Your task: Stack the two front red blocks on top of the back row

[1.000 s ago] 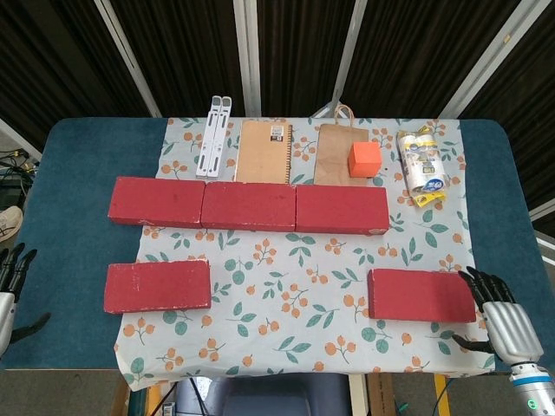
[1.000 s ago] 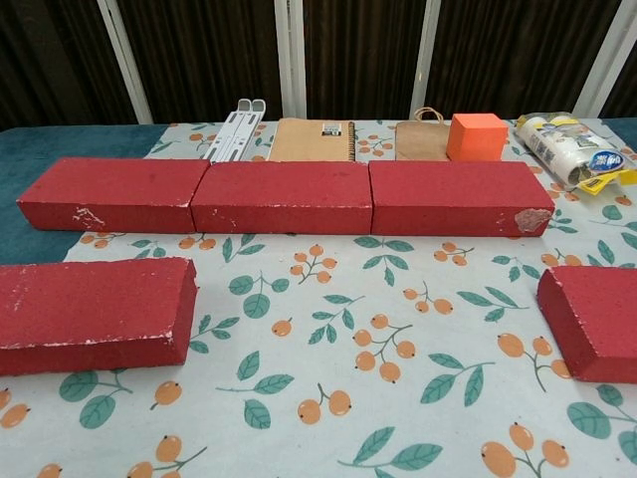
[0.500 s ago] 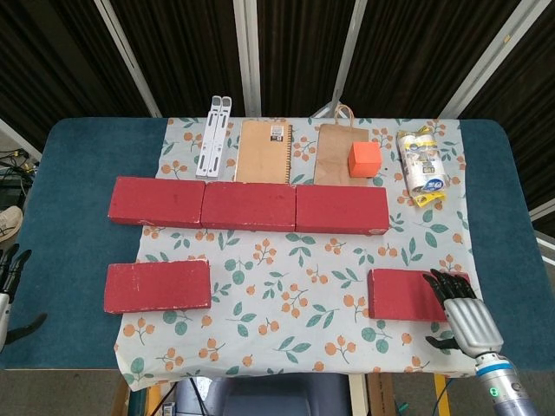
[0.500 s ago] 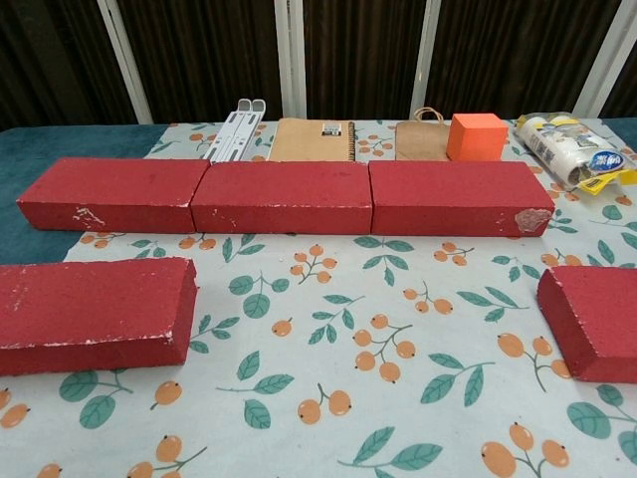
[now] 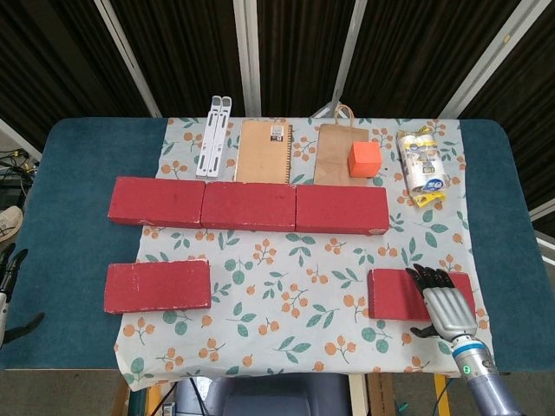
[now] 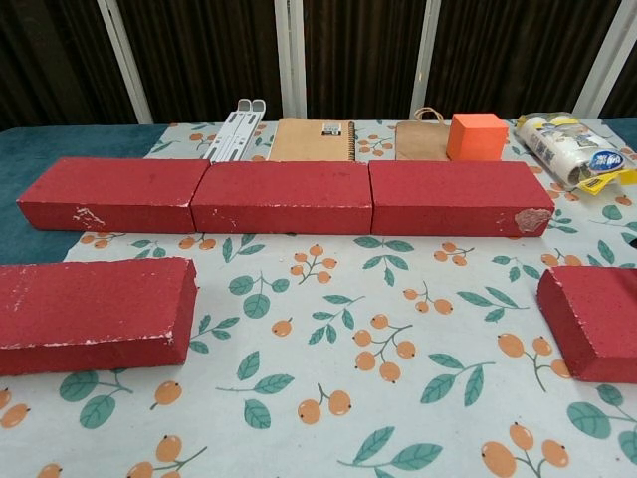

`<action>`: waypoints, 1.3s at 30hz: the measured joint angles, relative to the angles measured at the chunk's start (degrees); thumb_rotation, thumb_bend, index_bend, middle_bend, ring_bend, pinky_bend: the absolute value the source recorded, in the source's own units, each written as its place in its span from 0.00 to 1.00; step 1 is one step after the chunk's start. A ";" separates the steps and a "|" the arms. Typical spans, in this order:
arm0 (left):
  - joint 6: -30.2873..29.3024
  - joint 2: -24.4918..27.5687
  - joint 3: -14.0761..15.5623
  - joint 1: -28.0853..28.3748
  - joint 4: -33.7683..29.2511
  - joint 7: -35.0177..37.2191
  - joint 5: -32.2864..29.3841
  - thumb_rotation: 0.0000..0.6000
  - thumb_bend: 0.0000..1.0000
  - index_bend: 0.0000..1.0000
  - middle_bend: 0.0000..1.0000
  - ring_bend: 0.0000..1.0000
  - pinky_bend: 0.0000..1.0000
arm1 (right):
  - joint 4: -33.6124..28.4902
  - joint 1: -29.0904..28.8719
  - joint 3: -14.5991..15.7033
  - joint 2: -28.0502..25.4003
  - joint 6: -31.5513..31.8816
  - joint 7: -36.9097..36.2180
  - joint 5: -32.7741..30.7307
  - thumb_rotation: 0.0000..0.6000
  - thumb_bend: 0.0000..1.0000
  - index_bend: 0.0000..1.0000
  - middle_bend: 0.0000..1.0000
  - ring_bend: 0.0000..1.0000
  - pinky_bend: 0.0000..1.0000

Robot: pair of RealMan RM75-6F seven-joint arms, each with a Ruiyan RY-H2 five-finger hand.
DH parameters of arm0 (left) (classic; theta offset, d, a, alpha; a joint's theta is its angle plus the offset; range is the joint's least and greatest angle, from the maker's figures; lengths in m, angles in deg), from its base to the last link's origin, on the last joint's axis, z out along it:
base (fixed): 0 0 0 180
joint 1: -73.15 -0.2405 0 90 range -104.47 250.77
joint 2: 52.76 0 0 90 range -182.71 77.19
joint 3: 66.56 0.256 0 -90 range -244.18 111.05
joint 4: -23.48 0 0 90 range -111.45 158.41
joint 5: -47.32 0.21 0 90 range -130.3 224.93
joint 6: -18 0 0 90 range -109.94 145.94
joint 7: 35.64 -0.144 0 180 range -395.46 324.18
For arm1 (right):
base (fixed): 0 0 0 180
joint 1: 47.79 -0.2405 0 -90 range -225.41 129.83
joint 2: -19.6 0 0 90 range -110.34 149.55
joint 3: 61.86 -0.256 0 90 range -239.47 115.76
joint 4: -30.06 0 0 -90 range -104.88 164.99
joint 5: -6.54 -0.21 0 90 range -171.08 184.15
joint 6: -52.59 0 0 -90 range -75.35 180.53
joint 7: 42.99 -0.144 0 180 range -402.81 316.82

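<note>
Three red blocks form the back row: left point(image 5: 156, 201), middle point(image 5: 249, 206), right point(image 5: 342, 210); the chest view shows them too point(image 6: 284, 196). The front left red block point(image 5: 158, 286) point(image 6: 95, 314) lies alone on the cloth. My right hand point(image 5: 444, 303) is over the right part of the front right red block point(image 5: 399, 295) point(image 6: 594, 319), fingers spread and pointing to the back, gripping nothing; whether it touches the block I cannot tell. My left hand point(image 5: 9, 282) shows only partly at the left frame edge, fingers apart, well left of the front left block. The chest view shows only a dark fingertip of my right hand, at the right edge.
Behind the back row lie a white folding stand point(image 5: 213, 134), a spiral notebook point(image 5: 265, 150), a brown paper bag point(image 5: 338, 152) with an orange cube point(image 5: 365, 159) on it, and a wrapped packet point(image 5: 421, 163). A floral cloth point(image 5: 295, 286) covers the blue table point(image 5: 69, 217).
My right hand has moved left, from beside the front right block's right end to over the block. My left hand has slipped further out of the frame.
</note>
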 measured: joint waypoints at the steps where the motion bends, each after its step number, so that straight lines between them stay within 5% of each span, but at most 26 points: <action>1: -0.11 -0.04 -0.02 0.03 0.10 0.02 0.24 1.00 0.02 0.01 0.00 0.00 0.05 | 0.10 -0.33 -0.11 0.06 -0.33 0.39 -0.57 1.00 0.00 0.00 0.00 0.00 0.00; 26: -0.26 -1.32 -0.24 -0.07 0.09 -3.12 -0.22 1.00 0.02 0.01 0.00 0.00 0.05 | 4.32 -6.65 0.00 1.36 -6.97 3.70 -7.62 1.00 0.00 0.00 0.00 0.00 0.00; 39: 0.12 -1.44 -0.33 0.08 -0.03 -3.41 -0.57 1.00 0.02 0.01 0.00 0.00 0.05 | 4.76 -7.88 0.68 2.37 -6.33 4.98 -8.71 1.00 0.00 0.04 0.15 0.12 0.00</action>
